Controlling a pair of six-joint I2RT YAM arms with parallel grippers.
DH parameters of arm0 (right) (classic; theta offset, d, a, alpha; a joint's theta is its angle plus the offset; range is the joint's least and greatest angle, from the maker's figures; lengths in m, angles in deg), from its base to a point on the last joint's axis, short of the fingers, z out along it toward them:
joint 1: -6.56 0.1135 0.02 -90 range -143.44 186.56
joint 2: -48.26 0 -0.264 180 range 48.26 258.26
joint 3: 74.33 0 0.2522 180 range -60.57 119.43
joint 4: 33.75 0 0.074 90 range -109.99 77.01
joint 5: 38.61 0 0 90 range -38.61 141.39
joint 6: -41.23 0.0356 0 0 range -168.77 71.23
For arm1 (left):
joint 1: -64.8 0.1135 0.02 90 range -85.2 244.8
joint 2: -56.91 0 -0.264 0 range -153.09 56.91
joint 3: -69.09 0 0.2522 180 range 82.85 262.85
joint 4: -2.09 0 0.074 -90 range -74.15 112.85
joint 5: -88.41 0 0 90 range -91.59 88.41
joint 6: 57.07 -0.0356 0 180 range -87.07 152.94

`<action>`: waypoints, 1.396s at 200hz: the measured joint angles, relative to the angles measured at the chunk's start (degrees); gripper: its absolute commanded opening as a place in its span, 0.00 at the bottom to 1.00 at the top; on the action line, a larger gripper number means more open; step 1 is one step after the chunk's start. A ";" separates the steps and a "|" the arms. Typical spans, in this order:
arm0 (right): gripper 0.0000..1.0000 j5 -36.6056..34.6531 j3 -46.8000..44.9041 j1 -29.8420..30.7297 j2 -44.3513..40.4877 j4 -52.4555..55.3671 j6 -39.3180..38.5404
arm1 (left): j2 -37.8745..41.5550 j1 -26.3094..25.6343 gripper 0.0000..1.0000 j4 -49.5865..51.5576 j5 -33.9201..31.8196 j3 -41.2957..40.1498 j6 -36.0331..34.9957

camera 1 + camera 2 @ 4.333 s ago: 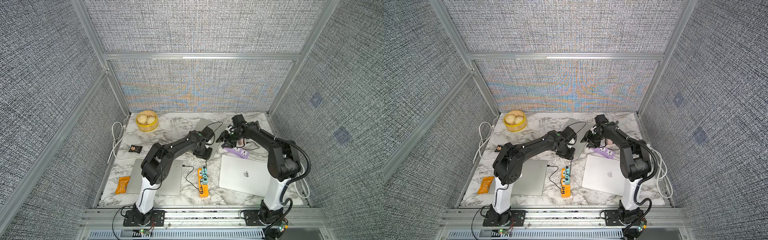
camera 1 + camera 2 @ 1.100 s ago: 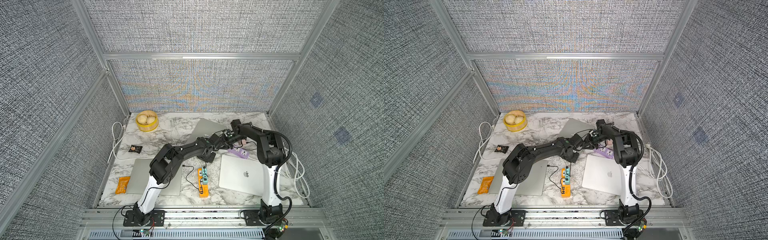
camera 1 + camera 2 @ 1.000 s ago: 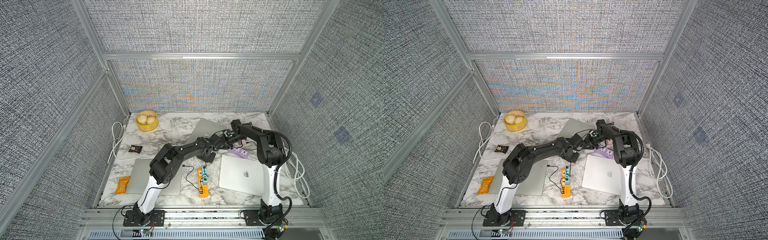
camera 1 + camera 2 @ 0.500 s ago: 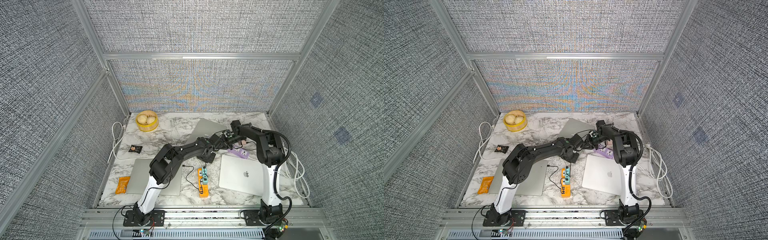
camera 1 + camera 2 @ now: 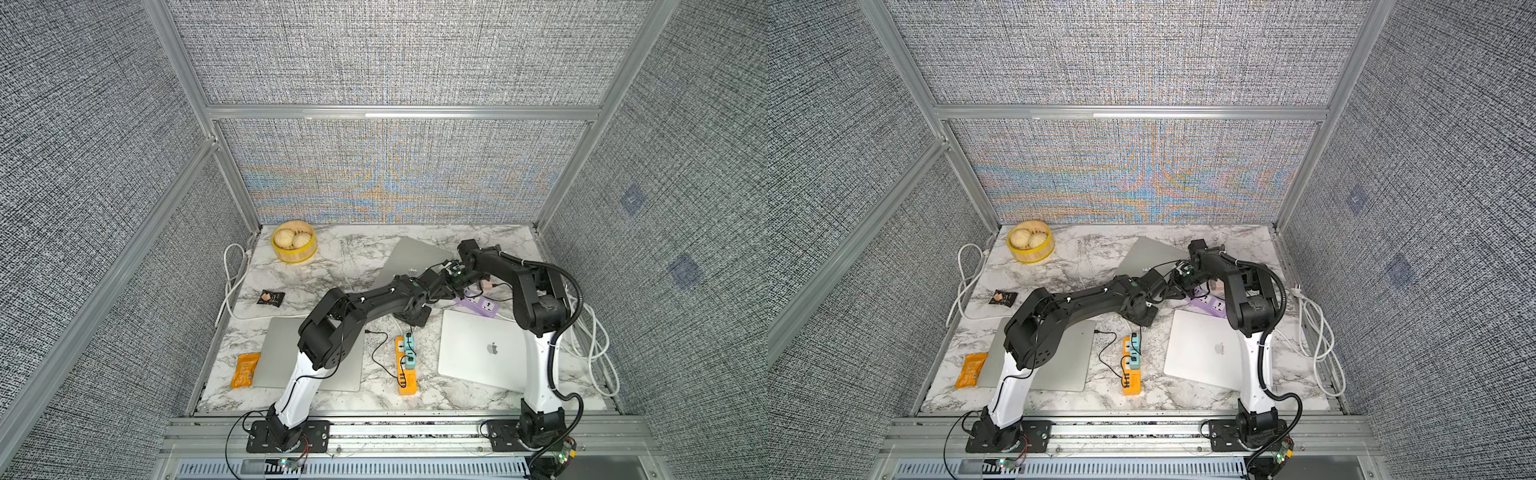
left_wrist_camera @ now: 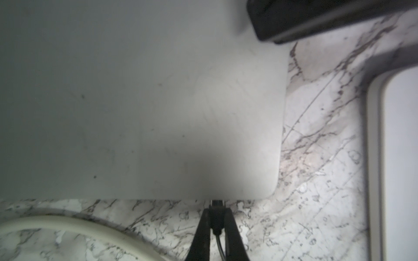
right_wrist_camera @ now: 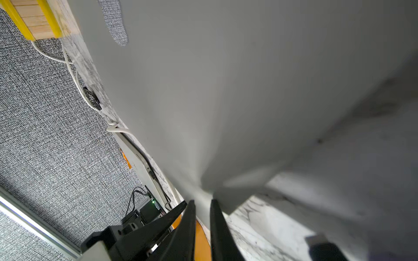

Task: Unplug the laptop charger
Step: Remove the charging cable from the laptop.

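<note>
Left wrist view: left gripper (image 6: 217, 211) is clamped on the black charger plug (image 6: 216, 222), which sits close to the edge of the rear laptop (image 6: 135, 101), close to one corner. A thin black cable (image 6: 220, 246) trails back between the fingers. Only a little of the metal connector shows between plug and laptop, so I judge it not yet out. Change over the last few seconds, both top views: left arm (image 5: 374, 301) has come down a little at that edge. Right arm (image 5: 523, 282) has folded its elbow back from over the purple power strip (image 5: 478, 303) and brought its tip to the same corner. Within the last second the arms barely moved. The one change is that right gripper (image 7: 202, 202) has drawn its fingers together. Right wrist view shows them nearly closed with a sliver of grey laptop edge apparently between them; blurred, but it reads as a pinch on the laptop. Meaning: both holds look set, one on the plug and one bracing the laptop. Next step is likely a straight pull of the plug away from the edge. Risk: the laptop may drag along if the brace slips.
</note>
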 measured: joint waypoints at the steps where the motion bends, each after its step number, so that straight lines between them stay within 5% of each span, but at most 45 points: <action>1: 0.17 0.00 0.00 0.00 0.02 0.00 0.00 | 0.04 0.00 0.07 0.00 0.07 -0.02 0.00; 98: 0.17 -0.46 0.09 0.02 -0.22 0.13 0.15 | 0.79 -0.66 0.08 0.17 0.17 -0.35 0.02; 180: 0.25 0.35 0.07 0.87 -4.81 0.50 0.44 | 4.11 -0.70 0.30 0.59 2.34 0.04 0.72; 279: 0.34 -2.19 -5.49 0.44 -12.44 2.84 -3.43 | 8.92 -0.66 0.31 6.43 0.46 6.23 5.27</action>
